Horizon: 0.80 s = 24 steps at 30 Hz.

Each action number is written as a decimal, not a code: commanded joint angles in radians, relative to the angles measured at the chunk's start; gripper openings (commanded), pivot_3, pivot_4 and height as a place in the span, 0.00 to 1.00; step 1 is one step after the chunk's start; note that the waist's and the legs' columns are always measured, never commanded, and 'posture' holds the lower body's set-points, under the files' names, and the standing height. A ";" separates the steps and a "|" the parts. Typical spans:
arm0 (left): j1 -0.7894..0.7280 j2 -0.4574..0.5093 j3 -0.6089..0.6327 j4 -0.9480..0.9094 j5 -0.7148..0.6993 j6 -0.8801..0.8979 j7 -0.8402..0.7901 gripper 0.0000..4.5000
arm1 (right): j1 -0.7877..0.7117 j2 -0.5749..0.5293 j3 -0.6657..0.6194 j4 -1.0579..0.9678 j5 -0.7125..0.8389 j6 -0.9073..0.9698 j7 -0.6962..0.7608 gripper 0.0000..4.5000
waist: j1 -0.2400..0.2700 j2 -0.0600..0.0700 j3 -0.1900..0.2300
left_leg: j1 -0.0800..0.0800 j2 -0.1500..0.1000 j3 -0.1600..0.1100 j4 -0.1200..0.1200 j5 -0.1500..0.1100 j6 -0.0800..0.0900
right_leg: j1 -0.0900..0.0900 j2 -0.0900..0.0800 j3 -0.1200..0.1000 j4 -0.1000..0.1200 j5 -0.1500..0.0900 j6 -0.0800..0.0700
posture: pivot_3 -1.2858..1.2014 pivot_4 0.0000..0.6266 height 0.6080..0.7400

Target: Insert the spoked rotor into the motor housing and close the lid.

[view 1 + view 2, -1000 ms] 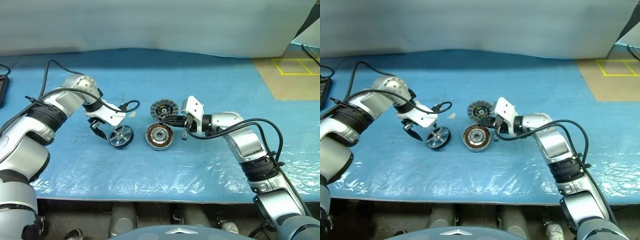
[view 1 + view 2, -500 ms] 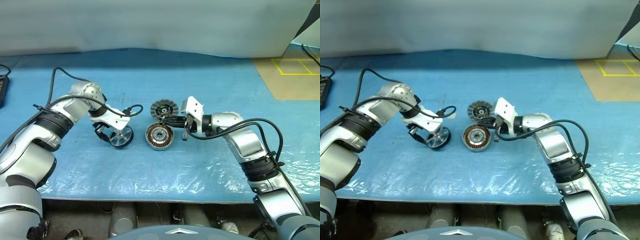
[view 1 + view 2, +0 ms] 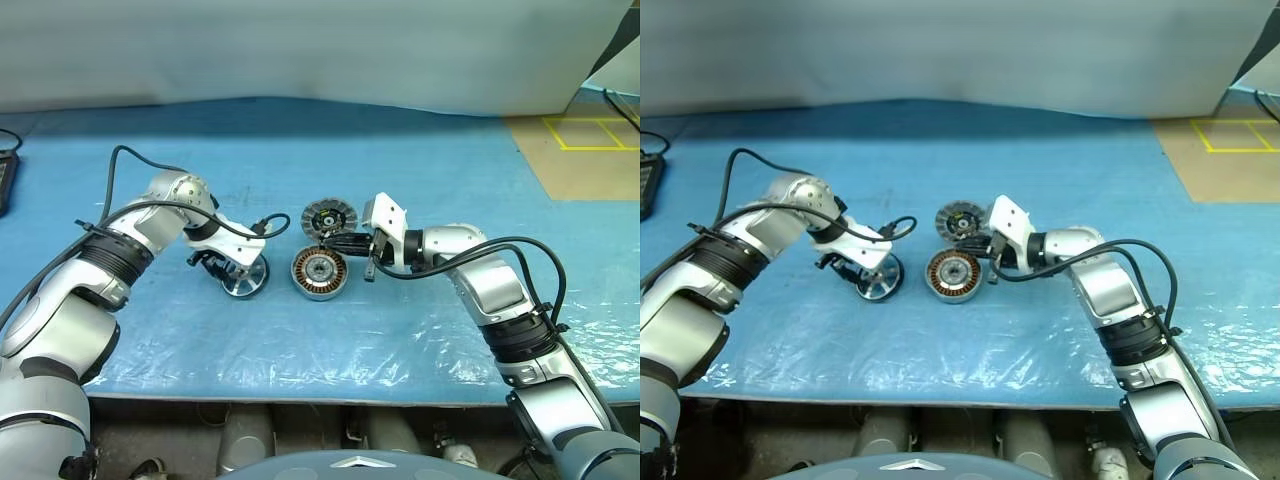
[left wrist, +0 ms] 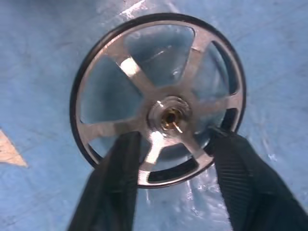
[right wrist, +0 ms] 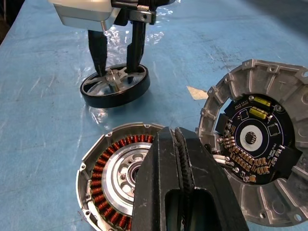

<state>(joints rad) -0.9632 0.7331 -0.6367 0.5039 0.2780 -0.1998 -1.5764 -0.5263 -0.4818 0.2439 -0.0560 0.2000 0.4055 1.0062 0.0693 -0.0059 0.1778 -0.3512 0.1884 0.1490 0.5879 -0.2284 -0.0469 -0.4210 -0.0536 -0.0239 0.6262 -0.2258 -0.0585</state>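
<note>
The spoked rotor (image 3: 245, 277) lies flat on the blue sheet, with a black rim and silver spokes. My left gripper (image 4: 173, 134) points down into it, one finger on each side of the hub (image 4: 168, 115). A small gap shows on both sides, so it is open. The motor housing (image 3: 318, 273), ringed with copper windings, sits just right of the rotor. The lid (image 3: 328, 218) is propped behind it, its dark circuit face showing. My right gripper (image 3: 335, 241) is shut and empty, hovering level over the housing's far edge beside the lid.
A blue plastic sheet (image 3: 300, 340) covers the table up to its front edge. A small beige scrap (image 5: 195, 92) lies between rotor and lid. A black device (image 3: 5, 175) sits at the far left edge. Yellow floor tape (image 3: 590, 130) marks the back right.
My left gripper has moved right and lowered from beside the rotor onto it, and its fingers have narrowed about the hub. The right arm, housing and lid have not moved.
</note>
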 commanded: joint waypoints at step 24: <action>0.103 0.033 0.208 0.127 -0.125 -0.162 0.038 0.35 | 0.059 -0.015 -0.083 -0.015 0.024 -0.021 -0.049 0.00 | 0.001 0.000 0.000 | 0.000 0.000 0.000 0.000 0.000 0.000 | 0.001 0.000 0.000 0.000 -0.001 -0.001 | 0.52 0.24 1.00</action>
<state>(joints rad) -0.8688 0.7568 -0.4572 0.6200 0.1757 -0.3401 -1.5395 -0.4717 -0.4894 0.1863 -0.0529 0.2026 0.4008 0.9575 0.0700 -0.0058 0.1778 -0.3509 0.1888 0.1490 0.5874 -0.2280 -0.0471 -0.4203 -0.0535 -0.0239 0.6258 -0.2272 -0.0610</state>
